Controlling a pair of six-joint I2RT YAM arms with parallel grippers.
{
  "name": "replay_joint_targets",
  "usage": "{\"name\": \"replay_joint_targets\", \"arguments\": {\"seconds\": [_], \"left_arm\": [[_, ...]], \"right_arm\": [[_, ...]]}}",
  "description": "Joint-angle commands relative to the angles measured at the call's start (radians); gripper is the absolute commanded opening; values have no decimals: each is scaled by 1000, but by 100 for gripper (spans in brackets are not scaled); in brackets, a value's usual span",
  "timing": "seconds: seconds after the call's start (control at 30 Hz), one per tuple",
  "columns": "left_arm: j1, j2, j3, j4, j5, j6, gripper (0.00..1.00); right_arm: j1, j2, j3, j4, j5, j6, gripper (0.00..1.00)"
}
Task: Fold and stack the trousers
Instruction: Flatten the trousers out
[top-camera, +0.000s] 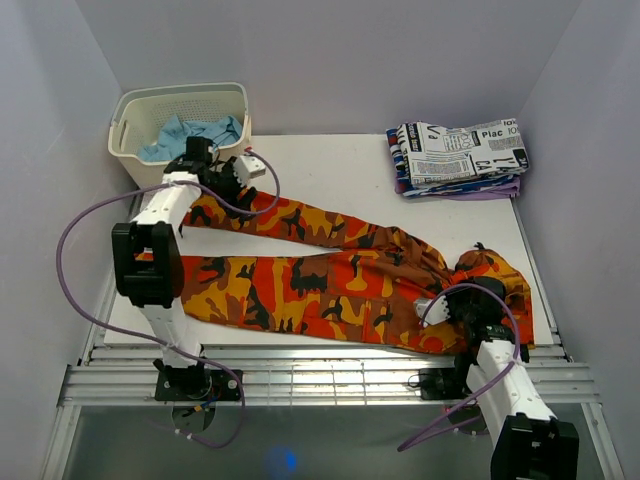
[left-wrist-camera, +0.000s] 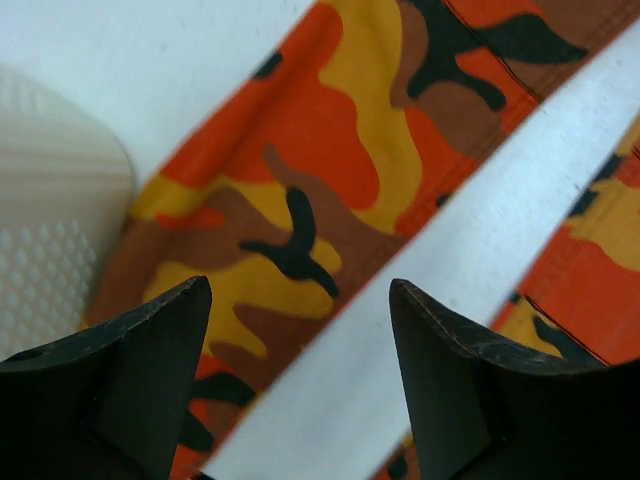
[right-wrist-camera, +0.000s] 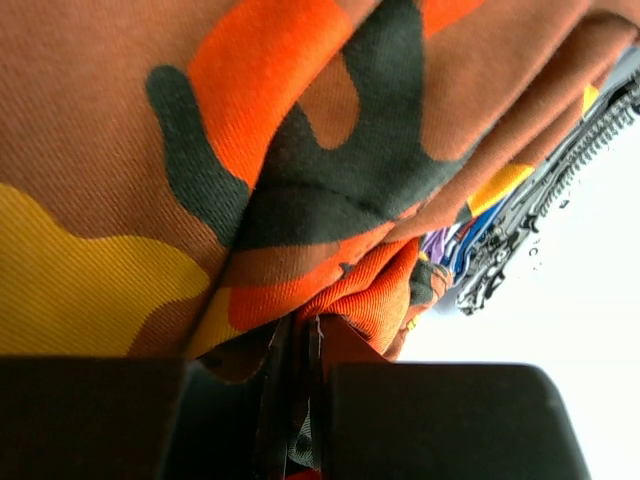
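Gaping over the trousers' (top-camera: 330, 285) far leg, left pincer (left-wrist-camera: 300, 300) hovers; right pincer (right-wrist-camera: 300, 365) clamps their bunched right end.

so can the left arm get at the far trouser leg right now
Probably yes: the left fingers hang open just above that leg by the basket, with nothing between.

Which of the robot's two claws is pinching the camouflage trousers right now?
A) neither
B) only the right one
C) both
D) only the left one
B: the right gripper is shut with a fold of the camouflage trousers pinched between its fingers, while the left gripper hangs over a trouser leg with its fingers spread wide apart.
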Motion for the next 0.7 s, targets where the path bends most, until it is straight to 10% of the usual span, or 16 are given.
{"name": "replay_joint_targets", "arguments": {"seconds": [0.0,0.37,0.53,0.67], "left_arm": [[-91,124,119,26,-138,66,83],[-165,523,509,-72,-271,164,81],[-165,502,534,-127,-250,138,22],[-156,249,313,1,-195,71,0]], "right_arm": [[2,60,4,-30,-33,-125,8],[-7,146,71,13,-7,-43,8],[-12,261,185,56,11,56,8],[-19,304,246,62,3,104,8]]}}
